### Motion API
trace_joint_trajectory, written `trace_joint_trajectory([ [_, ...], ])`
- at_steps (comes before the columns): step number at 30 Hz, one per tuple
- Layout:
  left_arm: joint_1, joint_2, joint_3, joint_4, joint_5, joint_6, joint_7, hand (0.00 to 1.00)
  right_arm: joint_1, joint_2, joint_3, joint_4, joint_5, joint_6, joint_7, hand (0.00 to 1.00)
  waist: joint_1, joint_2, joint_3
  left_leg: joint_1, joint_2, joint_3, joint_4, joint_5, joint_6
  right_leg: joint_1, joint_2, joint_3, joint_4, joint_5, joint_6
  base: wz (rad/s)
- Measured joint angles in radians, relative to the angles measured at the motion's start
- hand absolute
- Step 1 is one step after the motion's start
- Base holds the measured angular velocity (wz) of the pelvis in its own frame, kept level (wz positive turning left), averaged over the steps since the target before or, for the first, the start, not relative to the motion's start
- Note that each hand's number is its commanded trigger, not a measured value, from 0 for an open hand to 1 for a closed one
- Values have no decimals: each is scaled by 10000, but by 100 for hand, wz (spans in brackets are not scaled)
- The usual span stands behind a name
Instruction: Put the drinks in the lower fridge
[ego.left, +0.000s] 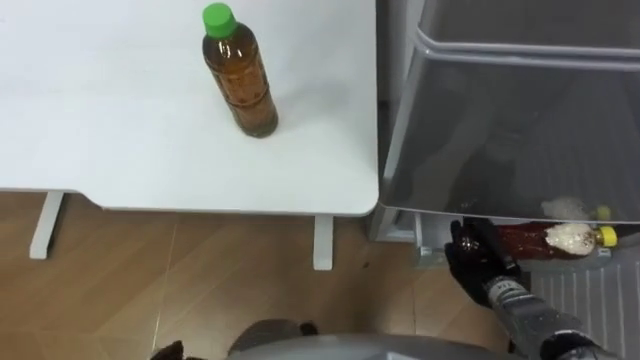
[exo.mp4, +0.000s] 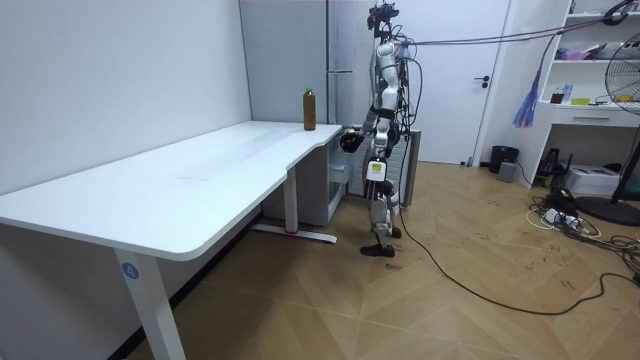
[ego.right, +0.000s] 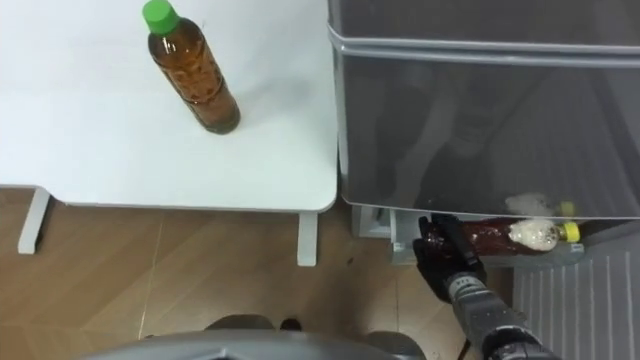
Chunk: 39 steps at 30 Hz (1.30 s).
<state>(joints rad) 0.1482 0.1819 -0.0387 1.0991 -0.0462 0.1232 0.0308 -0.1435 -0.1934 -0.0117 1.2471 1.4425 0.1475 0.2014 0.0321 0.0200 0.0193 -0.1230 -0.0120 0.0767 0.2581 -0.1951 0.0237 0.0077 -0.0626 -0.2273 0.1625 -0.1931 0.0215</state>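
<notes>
- Low in the fridge (ego.left: 500, 130), a yellow-capped bottle (ego.left: 560, 238) lay on its side.
- The right hand (ego.left: 472, 255) touched its base; grip could not be determined.
- A green-capped bottle (ego.left: 240, 75) stood upright on the table (ego.left: 100, 120).

You had one white table (ego.left: 120, 150) carrying a single amber bottle (ego.left: 240, 85), green-capped, standing upright toward its right edge.

You see a green-capped bottle (ego.right: 192, 72) standing upright on the tabletop (ego.right: 100, 150), near its right edge. Your right robot hand (ego.right: 440, 250) is at the base end of a yellow-capped bottle (ego.right: 515, 236), which lies on its side low in the fridge (ego.right: 480, 120).
</notes>
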Motion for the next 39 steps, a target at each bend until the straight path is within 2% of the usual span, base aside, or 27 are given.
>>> trace_joint_trajectory([
  [7,-553,156,-460,78,-27,22,-424,0,-920,-86,-118,758,15,208,-214,100,13,-12,11,-376,-28,-24,-16,65,29,-434,-34,-7,100,13,16,1],
  [12,-734,276,-450,312,-29,88,-428,0,-1742,-369,-327,1294,11,415,-369,100,32,31,2,-971,-47,-233,-28,248,9,-952,-43,-364,130,76,-47,14],
  [13,-717,277,-455,322,-30,135,-453,0,-1916,-455,-361,1394,14,462,-386,100,56,47,23,-1059,-59,-277,-56,302,7,-1026,-45,-401,122,84,-55,15],
  [17,-715,310,-679,375,-28,275,-658,0,-2186,-604,-522,1451,40,503,-400,100,294,52,25,-1268,-74,-369,-216,474,-19,-1308,-59,-507,167,104,-88,9],
  [21,-720,322,-859,423,-26,295,-765,0,-2295,-665,-532,1534,84,507,-415,100,315,34,55,-1488,-105,-536,-379,681,-48,-1542,-76,-689,228,122,-119,14],
  [26,-724,324,-826,391,-26,258,-832,0,-2400,-693,-682,1534,88,512,-424,100,296,11,76,-1675,-112,-538,-417,792,-38,-1692,-95,-836,239,144,-154,7],
  [27,-724,325,-817,390,-25,224,-840,0,-2430,-704,-731,1534,59,513,-470,78,296,4,82,-1708,-118,-539,-436,819,-33,-1721,-101,-847,246,148,-161,4],
  [28,-724,326,-815,392,-23,205,-854,0,-2448,-714,-804,1534,35,514,-482,22,298,-1,86,-1744,-125,-535,-437,842,-24,-1758,-114,-863,269,150,-163,4],
  [29,-723,326,-815,397,-16,197,-859,0,-2468,-729,-826,1534,16,517,-502,0,298,-2,87,-1769,-130,-535,-438,857,-17,-1787,-123,-866,290,150,-163,0],
  [39,-681,682,-816,411,-5,132,-832,0,-2891,-1007,-902,1524,6,522,-1152,0,330,-114,169,-2186,-193,-501,-345,1059,96,-2359,-266,-763,772,131,-142,2],
])
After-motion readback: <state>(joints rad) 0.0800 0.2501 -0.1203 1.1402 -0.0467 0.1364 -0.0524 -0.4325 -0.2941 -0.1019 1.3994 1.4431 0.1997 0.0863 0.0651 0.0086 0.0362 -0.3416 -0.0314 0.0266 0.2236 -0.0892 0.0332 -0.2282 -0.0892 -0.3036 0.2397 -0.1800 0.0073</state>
